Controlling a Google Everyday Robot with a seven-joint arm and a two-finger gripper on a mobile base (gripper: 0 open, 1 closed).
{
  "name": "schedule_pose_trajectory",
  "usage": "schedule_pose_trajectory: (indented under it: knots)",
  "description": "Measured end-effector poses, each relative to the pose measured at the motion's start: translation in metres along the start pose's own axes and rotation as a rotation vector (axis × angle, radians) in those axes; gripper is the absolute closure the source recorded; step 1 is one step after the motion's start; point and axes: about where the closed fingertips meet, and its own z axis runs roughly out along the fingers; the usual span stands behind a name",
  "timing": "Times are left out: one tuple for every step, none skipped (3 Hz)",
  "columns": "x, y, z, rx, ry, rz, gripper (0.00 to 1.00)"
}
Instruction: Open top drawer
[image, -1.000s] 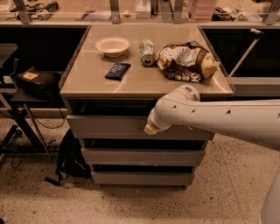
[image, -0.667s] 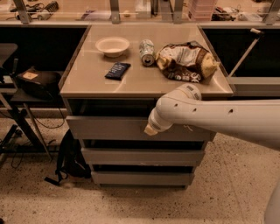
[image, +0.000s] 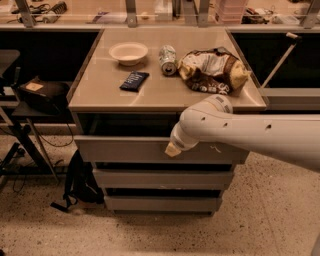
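Observation:
The top drawer (image: 125, 150) is the wide grey front panel just under the beige cabinet top (image: 100, 100), with pale scratches right of its centre. A dark gap shows above it, so it stands pulled out a little from the cabinet. My white arm reaches in from the right. My gripper (image: 172, 149) is at the arm's tan tip, at the middle of the drawer front near its upper edge. Its end is in plain view beyond the wrist.
Two shorter grey drawers (image: 160, 178) (image: 160, 203) sit below. On the cabinet top lie a white bowl (image: 128, 52), a can (image: 168, 60), a crumpled chip bag (image: 212, 70) and a dark packet (image: 134, 80). A black backpack (image: 80, 180) and a stand (image: 40, 95) are at the left.
The dark gap above the top drawer has grown slightly and the drawer front sits a little nearer. The arm tip stays at the same spot on the panel.

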Motion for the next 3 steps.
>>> schedule_pose_trajectory:
  knots:
    - [0.001,-0.0014,-0.0014,0.0,0.0,0.0,1.0]
    - [0.0013,-0.002,-0.0018,0.0,0.0,0.0,1.0]
    - [0.0056,0.0047,-0.0077,-0.006,0.002,0.003,1.0]
